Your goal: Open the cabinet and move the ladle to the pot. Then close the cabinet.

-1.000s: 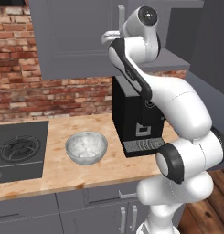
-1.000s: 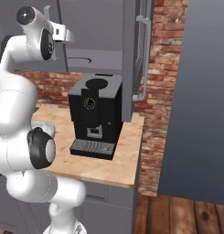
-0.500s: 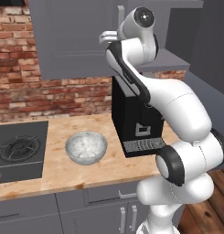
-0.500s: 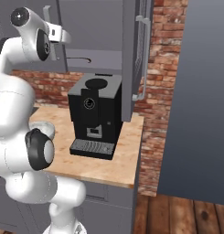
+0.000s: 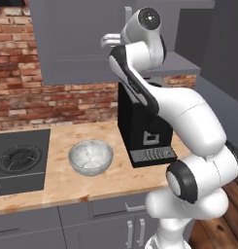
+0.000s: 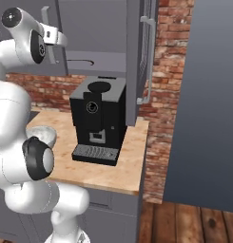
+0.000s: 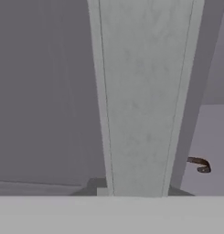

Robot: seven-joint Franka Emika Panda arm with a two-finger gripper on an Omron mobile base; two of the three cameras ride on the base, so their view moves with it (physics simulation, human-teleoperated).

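Observation:
The cabinet (image 5: 72, 44) hangs above the counter. Its right door (image 6: 132, 61) stands open, edge-on, with its silver bar handle (image 6: 149, 57) facing right. My gripper (image 5: 108, 40) (image 6: 52, 38) is up at the left door's handle (image 7: 141, 100), whose bar runs close through the middle of the hand view; the jaws look shut on it, with the fingertips hidden. The ladle (image 6: 83, 61) (image 7: 199, 164), dark and curved, lies on the shelf inside the cabinet, right of the handle. The pot is out of view.
A black coffee machine (image 5: 140, 131) (image 6: 99, 118) stands on the wooden counter (image 5: 67, 182) under the cabinet. A glass bowl (image 5: 90, 158) sits to its left, and a stove burner (image 5: 18, 160) lies further left. A tall dark panel (image 6: 208, 95) rises on the right.
The hand has shifted a little to the left at the left door's handle, and the jaws look about as near shut as before.

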